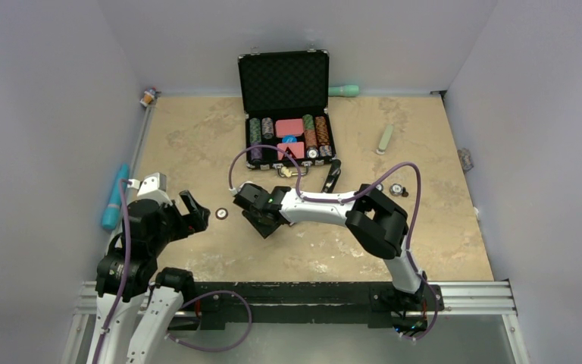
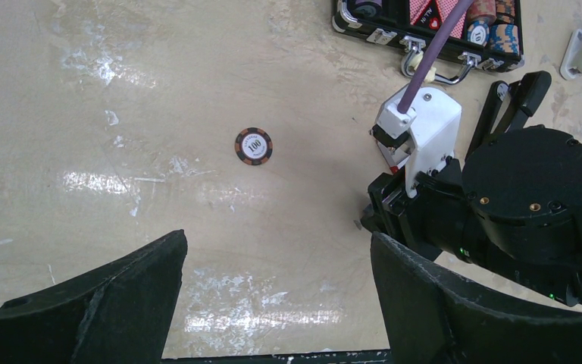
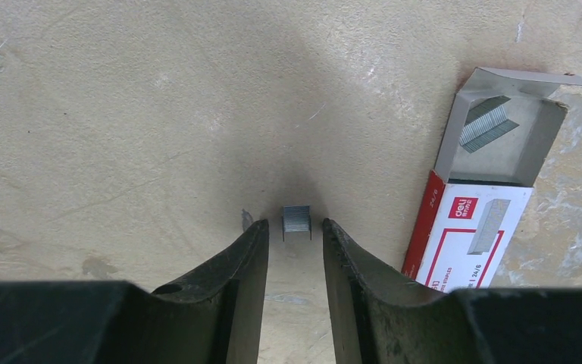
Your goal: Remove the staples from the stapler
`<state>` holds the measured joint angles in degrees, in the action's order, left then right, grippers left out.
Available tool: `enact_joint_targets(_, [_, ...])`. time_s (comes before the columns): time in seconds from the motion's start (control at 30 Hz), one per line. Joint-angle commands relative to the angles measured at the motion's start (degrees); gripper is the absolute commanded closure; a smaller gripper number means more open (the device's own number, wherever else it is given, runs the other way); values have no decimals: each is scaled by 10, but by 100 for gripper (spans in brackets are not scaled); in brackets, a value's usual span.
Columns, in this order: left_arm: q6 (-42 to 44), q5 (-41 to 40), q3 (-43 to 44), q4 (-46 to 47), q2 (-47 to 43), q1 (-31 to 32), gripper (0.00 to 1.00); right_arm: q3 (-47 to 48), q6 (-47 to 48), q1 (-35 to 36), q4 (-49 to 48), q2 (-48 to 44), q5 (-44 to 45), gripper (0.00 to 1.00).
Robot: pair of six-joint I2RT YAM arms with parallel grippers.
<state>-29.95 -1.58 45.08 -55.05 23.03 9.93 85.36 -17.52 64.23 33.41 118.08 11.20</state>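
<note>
While its fingers straddle the staples [image 3: 296, 223], the right end effector [image 3: 294, 231] stands narrowly parted, with a thin gap on each side.
The staples lie flat on bare tabletop [image 3: 121, 114], an open staple box [image 3: 474, 212] near the right finger. The stapler [image 1: 332, 177] lies hinged open by the case's [image 1: 284, 76] front edge, well apart. The left end effector [image 2: 276, 241] is spread wide over open tabletop, 1 poker chip [image 2: 254, 146] ahead.

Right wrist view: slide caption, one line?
Right gripper, jaws apart, flanks a short strip of staples on the table, open staple box nearby.
</note>
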Motion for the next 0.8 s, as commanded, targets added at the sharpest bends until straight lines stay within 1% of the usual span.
enact_joint_targets(0.0, [-5,-3,4,9,3,3,6,0,2,2,2,-15,11,65])
enact_joint_targets(0.13, [-5,-5,4,9,3,3,6,-3,3,2,3,-16,11,71])
enact_joint_targets(0.3, [-5,-6,4,8,1,3,6,-8,6,1,4,-20,13,72])
enact_joint_targets(0.57, [-7,-10,5,7,-1,3,6,4,9,2,15,-27,14,79])
enact_joint_targets(0.77, [-9,-12,4,6,-3,3,6,19,9,2,33,-36,23,80])
